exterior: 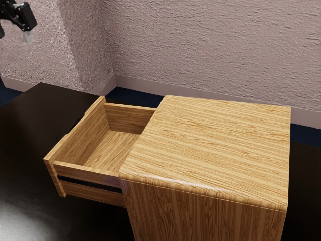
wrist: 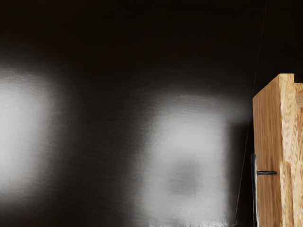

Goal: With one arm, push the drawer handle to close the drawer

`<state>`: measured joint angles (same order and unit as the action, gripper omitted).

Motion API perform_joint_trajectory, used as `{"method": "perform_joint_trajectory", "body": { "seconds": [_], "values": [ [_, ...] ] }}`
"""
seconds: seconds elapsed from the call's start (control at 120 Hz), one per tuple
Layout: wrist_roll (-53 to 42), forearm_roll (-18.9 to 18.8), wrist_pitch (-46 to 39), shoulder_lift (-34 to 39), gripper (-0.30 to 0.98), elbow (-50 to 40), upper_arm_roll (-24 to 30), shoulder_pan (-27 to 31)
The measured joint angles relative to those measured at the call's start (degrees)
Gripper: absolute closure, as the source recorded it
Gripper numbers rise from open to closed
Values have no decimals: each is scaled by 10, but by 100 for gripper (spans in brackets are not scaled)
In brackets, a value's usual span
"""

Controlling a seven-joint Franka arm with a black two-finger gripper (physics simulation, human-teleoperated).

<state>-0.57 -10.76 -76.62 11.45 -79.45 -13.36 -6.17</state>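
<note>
Exterior view: end effector (exterior: 27,36) up at the exterior view's far upper left, raised, well apart from the drawer (exterior: 113,145). Can't tell if I'm spread or pressed together. Drawer is pulled out of the wooden cabinet (exterior: 215,143), toward the exterior view's left, interior visible from above. Handle (exterior: 75,124) = dark bar on the outer face of the front panel (exterior: 89,136), the side away from the cabinet. So the handle lies lower than me, over toward the exterior view's right from where I am, between me and the cabinet body; no contact. 1 black strip (exterior: 90,184) runs along the drawer's near side. Cabinet sits on the black bench (exterior: 30,175), grain light and striped. Behind: 2 textured wall faces (exterior: 210,50) meeting at a corner, pale baseboard (exterior: 200,99) at the bottom, dark blue floor (exterior: 138,95).

Wrist view: camera catches the front panel, handle standing off it on a thin black post (wrist: 266,172). Glossy bench beside the panel, 2 big blurry pale reflections (wrist: 189,142) on it.
</note>
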Motion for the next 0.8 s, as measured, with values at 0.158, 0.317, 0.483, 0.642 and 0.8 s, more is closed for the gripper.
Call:
{"method": "perform_joint_trajectory", "body": {
  "seconds": [0.158, 0.317, 0.483, 0.642, 0.8],
  "values": [
    [0, 0, 19, 0, 0, -11, 19, -21],
    [2, -3, 33, 29, 6, -73, 16, -26],
    [-4, -21, 40, 65, 42, -160, 15, -22],
    [-55, -45, 30, 69, 61, -215, 9, -21],
    [-141, -55, -25, 70, 69, -278, -16, -24]
  ]
}}
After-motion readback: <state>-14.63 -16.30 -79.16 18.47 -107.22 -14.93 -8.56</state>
